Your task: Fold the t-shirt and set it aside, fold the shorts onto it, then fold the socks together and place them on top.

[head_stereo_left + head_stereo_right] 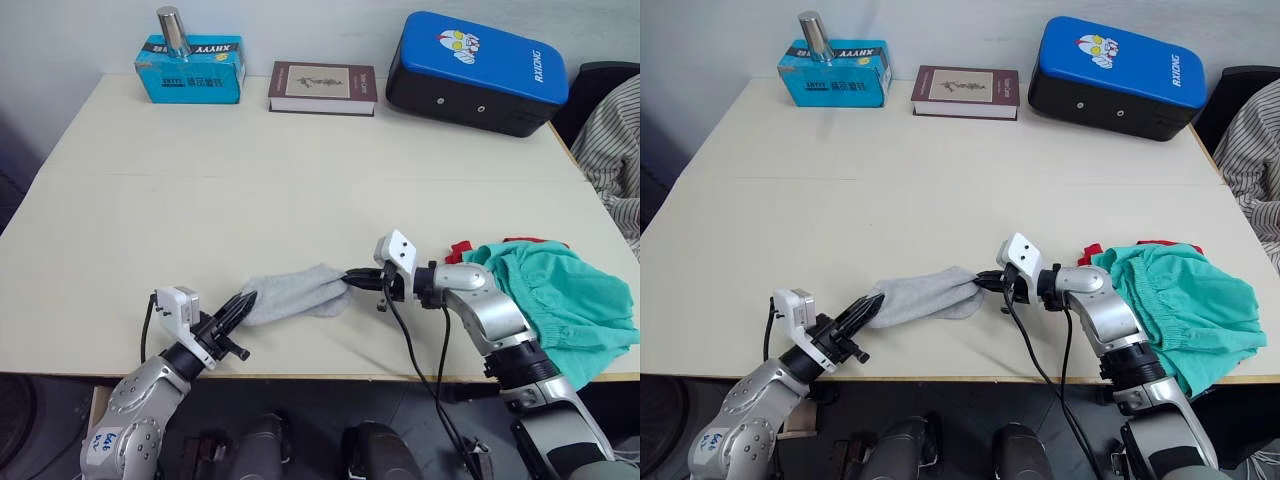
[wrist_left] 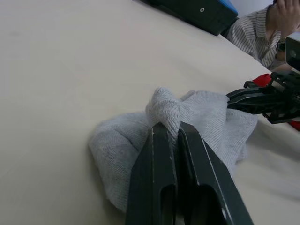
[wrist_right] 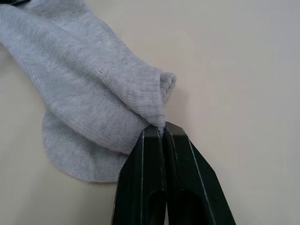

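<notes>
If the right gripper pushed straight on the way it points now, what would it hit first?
The right gripper is shut on the socks and points along them toward the robot's left. It would plough into that grey cloth first. Beyond it, roughly in line, sits the left gripper, pinching the other end; depth between them is uncertain.

My socks (image 1: 293, 293) lie near the table's (image 1: 300, 180) front edge, about midway along it, between my two grippers. My left gripper (image 1: 243, 304) pinches their left end, my right gripper (image 1: 352, 279) their right end. The shorts (image 1: 565, 300) sit at the front right corner, on top of the t-shirt (image 1: 460, 249). Along the back edge stand a box (image 1: 190, 68) with a can (image 1: 173, 32) on it, a book (image 1: 322, 88), then a case (image 1: 477, 72) furthest right.
</notes>
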Controlling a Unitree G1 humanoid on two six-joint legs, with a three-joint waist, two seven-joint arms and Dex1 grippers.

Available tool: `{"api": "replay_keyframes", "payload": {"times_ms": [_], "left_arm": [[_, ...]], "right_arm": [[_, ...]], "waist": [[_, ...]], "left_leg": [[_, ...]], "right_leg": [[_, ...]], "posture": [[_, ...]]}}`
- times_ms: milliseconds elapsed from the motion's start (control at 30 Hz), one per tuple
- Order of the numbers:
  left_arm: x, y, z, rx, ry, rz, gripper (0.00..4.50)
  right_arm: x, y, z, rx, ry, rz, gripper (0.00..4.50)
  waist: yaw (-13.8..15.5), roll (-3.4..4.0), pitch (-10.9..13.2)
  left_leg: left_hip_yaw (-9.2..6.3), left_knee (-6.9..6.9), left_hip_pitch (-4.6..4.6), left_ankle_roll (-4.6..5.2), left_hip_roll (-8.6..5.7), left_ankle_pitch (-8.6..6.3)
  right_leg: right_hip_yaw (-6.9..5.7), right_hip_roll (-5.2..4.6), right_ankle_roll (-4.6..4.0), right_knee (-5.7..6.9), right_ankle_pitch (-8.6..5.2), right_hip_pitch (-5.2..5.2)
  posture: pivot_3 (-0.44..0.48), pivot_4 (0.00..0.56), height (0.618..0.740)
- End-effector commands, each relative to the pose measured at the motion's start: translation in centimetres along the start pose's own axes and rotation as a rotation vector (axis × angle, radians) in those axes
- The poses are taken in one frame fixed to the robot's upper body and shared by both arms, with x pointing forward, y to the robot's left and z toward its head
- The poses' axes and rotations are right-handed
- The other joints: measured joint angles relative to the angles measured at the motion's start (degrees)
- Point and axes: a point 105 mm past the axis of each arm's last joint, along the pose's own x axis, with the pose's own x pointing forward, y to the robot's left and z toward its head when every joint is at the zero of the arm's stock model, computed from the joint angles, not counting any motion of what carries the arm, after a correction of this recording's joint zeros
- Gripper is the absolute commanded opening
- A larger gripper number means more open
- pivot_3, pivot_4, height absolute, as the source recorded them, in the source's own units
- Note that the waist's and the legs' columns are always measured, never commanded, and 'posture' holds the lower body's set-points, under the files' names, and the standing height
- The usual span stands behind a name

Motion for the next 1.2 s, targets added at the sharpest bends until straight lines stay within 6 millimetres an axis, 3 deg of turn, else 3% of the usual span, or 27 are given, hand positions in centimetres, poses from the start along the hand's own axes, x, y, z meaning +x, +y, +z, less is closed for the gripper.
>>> {"api": "replay_keyframes", "payload": {"times_ms": [33, 167, 200, 333, 367, 467, 633, 700, 800, 900, 1033, 1133, 1200], "left_arm": [[-0.6, 0.2, 1.1, 0.028, -0.039, 0.019, 1.06], [-2.0, 1.5, 2.3, 0.086, -0.061, 0.071, 2.41], [-2.4, 1.7, 2.8, 0.104, -0.070, 0.068, 2.68], [-3.3, 2.5, 4.6, 0.164, -0.084, 0.057, 2.68], [-3.5, 2.5, 5.2, 0.184, -0.087, 0.031, 2.71], [-2.8, 1.1, 6.4, 0.234, -0.047, -0.143, 2.07], [-0.2, -0.5, 3.8, 0.319, 0.093, -0.285, 0.48], [0.4, -0.5, 2.4, 0.332, 0.146, -0.295, 0.05], [1.2, 0.5, -0.3, 0.351, 0.244, -0.230, 0.05], [1.6, 2.3, -1.2, 0.348, 0.253, -0.087, 0.05], [2.1, 3.5, -1.5, 0.333, 0.230, -0.013, 0.05], [2.1, 3.6, -1.8, 0.339, 0.232, -0.022, 0.05], [2.2, 3.4, -1.3, 0.328, 0.198, -0.043, 0.05]], "right_arm": [[-1.1, -0.2, 1.8, -0.035, -0.076, -0.013, 1.19], [-3.5, 0.2, 2.2, -0.048, -0.082, 0.010, 2.63], [-4.1, 0.3, 2.6, -0.030, -0.102, 0.017, 2.64], [-5.1, 1.4, 3.9, 0.012, -0.156, 0.063, 2.64], [-5.1, 2.0, 4.3, 0.012, -0.170, 0.086, 2.44], [-3.0, 4.1, 5.3, -0.014, -0.220, 0.146, 1.62], [1.8, 5.5, 4.7, -0.089, -0.231, 0.057, 0.00], [3.0, 5.6, 4.2, -0.121, -0.228, 0.008, 0.00], [4.3, 5.7, 2.7, -0.176, -0.199, -0.069, 0.00], [4.3, 4.9, 1.2, -0.132, -0.196, -0.188, 0.00], [2.9, 3.1, -0.8, -0.176, -0.150, -0.322, 0.00], [0.9, 1.2, -1.7, -0.094, -0.156, -0.457, 0.00], [0.0, 0.9, -1.7, -0.080, -0.170, -0.472, 0.00]], "waist": [[0.0, 0.00, 0.0], [0.1, 0.00, 0.0], [0.1, 0.01, 0.0], [0.1, 0.09, 0.1], [0.0, 0.10, 0.1], [0.0, 0.12, 0.1], [0.0, 0.20, 0.1], [0.0, 0.20, 0.1], [0.0, 0.19, 0.1], [0.0, 0.18, 0.1], [0.0, 0.18, 0.1], [0.0, 0.19, 0.1], [0.0, 0.20, 0.1]], "left_leg": [[0.00, 0.00, 0.00, 0.00, 0.00, 0.00], [0.00, -0.04, 0.00, 0.14, 0.00, -0.09], [0.00, -0.05, 0.00, 0.24, 0.00, -0.16], [-0.03, -0.09, 0.00, 0.26, 0.01, -0.19], [-0.03, -0.10, 0.00, 0.24, 0.01, -0.21], [-0.03, -0.15, 0.00, -0.04, 0.04, -0.31], [0.06, -0.35, 0.05, -0.43, -0.02, -0.09], [0.08, -0.40, 0.04, -0.44, -0.05, -0.04], [0.08, -0.46, 0.02, -0.27, -0.05, 0.11], [0.05, -0.54, 0.04, -0.30, -0.04, 0.12], [0.04, -0.52, 0.14, -0.27, -0.03, 0.24], [0.04, -0.53, 0.23, -0.35, -0.01, 0.14], [0.04, -0.54, 0.24, -0.34, 0.00, 0.17]], "right_leg": [[0.00, 0.00, 0.00, 0.00, 0.00, 0.00], [0.00, 0.00, 0.00, -0.02, 0.00, 0.00], [0.00, 0.00, 0.00, -0.04, 0.00, 0.01], [-0.02, 0.00, -0.01, -0.09, -0.01, 0.01], [-0.02, 0.00, -0.02, -0.11, -0.01, 0.01], [-0.03, 0.01, -0.06, -0.12, -0.03, -0.02], [0.02, -0.02, -0.07, -0.13, -0.03, -0.07], [0.03, -0.02, -0.06, -0.08, -0.03, -0.15], [0.02, -0.02, -0.04, 0.02, -0.02, -0.25], [0.00, -0.01, -0.03, 0.08, -0.02, -0.29], [-0.01, -0.02, -0.04, 0.14, -0.02, -0.21], [0.01, -0.02, -0.05, 0.09, -0.03, -0.11], [0.01, -0.01, -0.08, 0.08, -0.04, -0.10]], "posture": [[0.000, 0.150, 0.740], [0.000, 0.150, 0.740], [0.000, 0.150, 0.740], [0.000, 0.150, 0.740], [0.000, 0.150, 0.740], [0.000, 0.150, 0.740], [0.000, 0.150, 0.740], [0.000, 0.150, 0.740], [0.000, 0.150, 0.740], [0.000, 0.150, 0.740], [0.000, 0.150, 0.740], [0.000, 0.150, 0.740], [0.000, 0.150, 0.740]]}}
